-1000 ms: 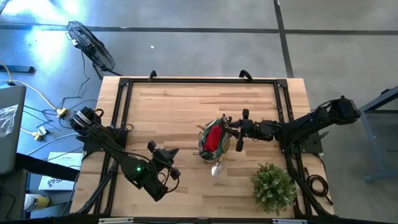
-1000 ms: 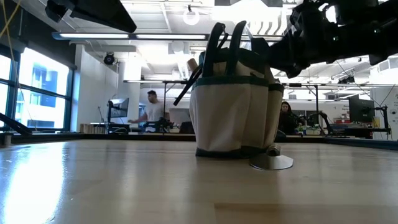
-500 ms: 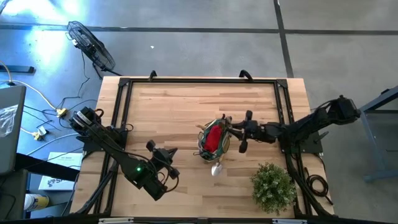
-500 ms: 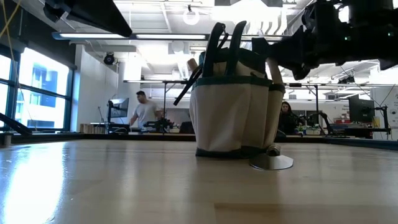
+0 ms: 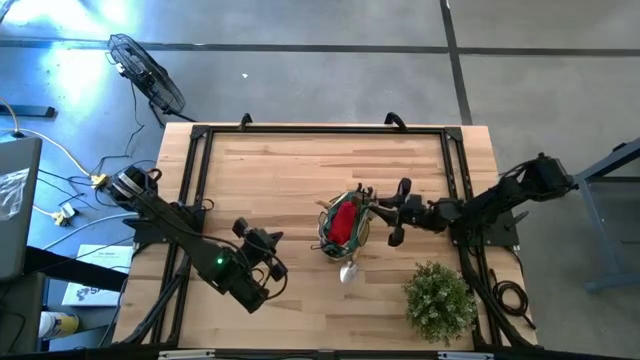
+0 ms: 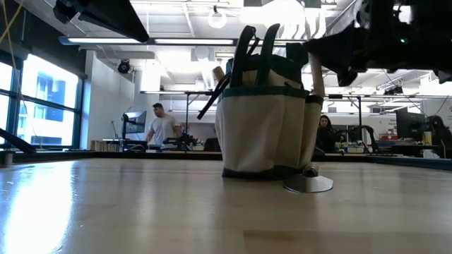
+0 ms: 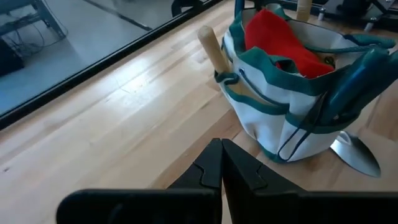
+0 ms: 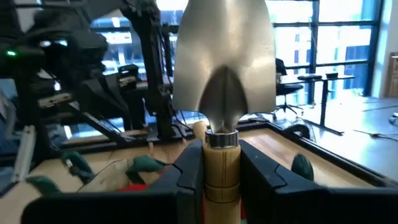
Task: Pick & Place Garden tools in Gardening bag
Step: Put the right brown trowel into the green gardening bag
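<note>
The gardening bag is a small round tote, pale with green trim, standing on its base mid-table; it also shows in the left wrist view and the low view. A red glove piece lies inside it, and a pale wooden handle sticks out of a side pocket. A silver trowel blade lies on the table against the bag's near side. My right gripper is at the bag's right side, shut on a silver trowel. My left gripper is shut and empty, left of the bag. My right gripper pinches the trowel's pale wooden handle between its two fingers, just below the metal collar. The fingers come level from the table's right and lie across the handle. The trowel stands about upright, blade up, clear of the table.
A bushy green potted plant stands near the front right corner. A black frame runs along the table's edges. People and desks show in the room beyond the table. Bare wood lies at the far and left parts of the table.
My right gripper has moved a little toward the table's right edge, away from the bag, still shut on the trowel. The bag has stayed where it was.
</note>
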